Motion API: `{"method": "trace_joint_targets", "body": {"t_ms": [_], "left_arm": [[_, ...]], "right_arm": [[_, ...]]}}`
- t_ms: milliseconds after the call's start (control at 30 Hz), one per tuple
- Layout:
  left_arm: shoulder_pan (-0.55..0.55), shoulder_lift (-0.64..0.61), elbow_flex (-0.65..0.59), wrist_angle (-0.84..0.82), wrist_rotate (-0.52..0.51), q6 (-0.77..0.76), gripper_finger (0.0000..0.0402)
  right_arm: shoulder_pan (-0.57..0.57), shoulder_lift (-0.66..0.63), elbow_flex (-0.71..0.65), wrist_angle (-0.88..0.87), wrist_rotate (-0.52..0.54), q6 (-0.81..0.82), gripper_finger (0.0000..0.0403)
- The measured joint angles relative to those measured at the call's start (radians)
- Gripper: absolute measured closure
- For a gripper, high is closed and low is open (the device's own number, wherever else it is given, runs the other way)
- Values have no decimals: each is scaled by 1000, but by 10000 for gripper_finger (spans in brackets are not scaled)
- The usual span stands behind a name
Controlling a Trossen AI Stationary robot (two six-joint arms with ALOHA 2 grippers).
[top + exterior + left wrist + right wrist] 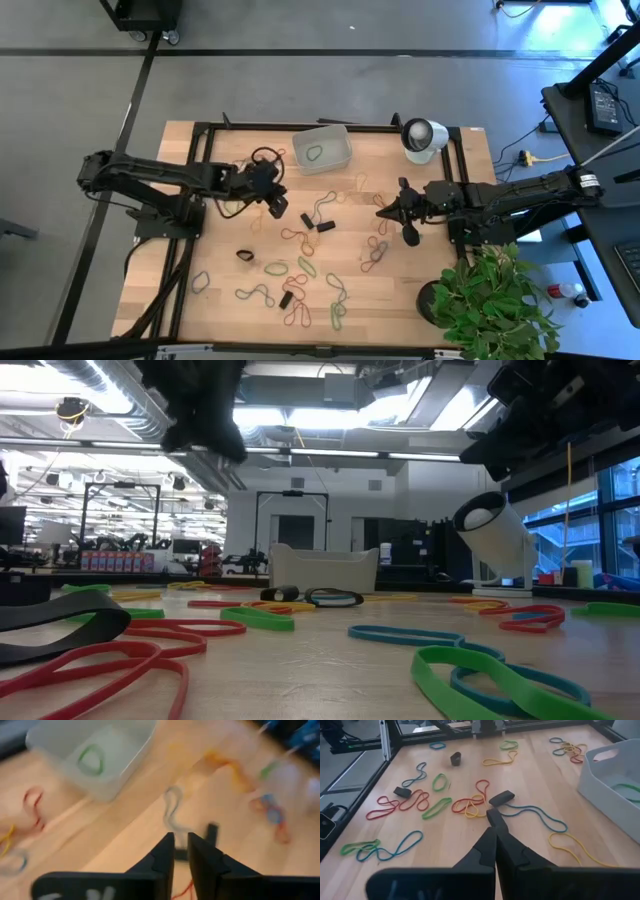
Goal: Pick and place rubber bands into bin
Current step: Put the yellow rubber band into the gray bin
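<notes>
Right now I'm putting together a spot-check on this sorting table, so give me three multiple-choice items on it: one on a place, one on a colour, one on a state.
1. Where does the bin stand on the table?
A. At its far edge, near the middle
B. In the near corner by the plant
C. Under the right arm

2. What colour is the rubber band lying in the bin?
A. Red
B. Green
C. Black

3. How do the right gripper jaws stand?
A. Wide open
B. Clamped on the bin wall
C. Shut, with nothing between them

Answers:
1 A: the high view shows the tub at the far edge, beside the white round object.
2 B: a single green loop lies on the bin floor.
3 C: the right wrist view shows the fingers pressed together above the table.
</notes>
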Motion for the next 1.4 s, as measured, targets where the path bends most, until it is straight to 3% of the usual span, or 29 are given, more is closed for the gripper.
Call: {"method": "trace_joint_targets", "body": {"t_ms": [233,433,600,767,900,1033,1200,1400], "left_arm": [[7,107,-25,-165,-6,-217,275],[7,220,-25,-256,43,-490,268],[9,327,-26,-255,67,-515,276],[18,423,-26,-255,183,-534,285],[18,496,-21,-258,222,-603,297],[25,546,-13,-264,270,-565,323],[27,538,-12,-282,282,-552,391],[21,442,54,-375,230,-549,399]], "right_arm": [[0,0,0,0,0,17,400],[0,0,0,-7,-3,109,400],[0,0,0,-7,-3,94,400],[0,0,0,-6,-3,155,400],[0,0,0,-5,-3,166,400],[0,0,0,-4,-3,179,400],[0,0,0,-3,-3,225,400],[1,0,1,-2,-3,221,400]]}}
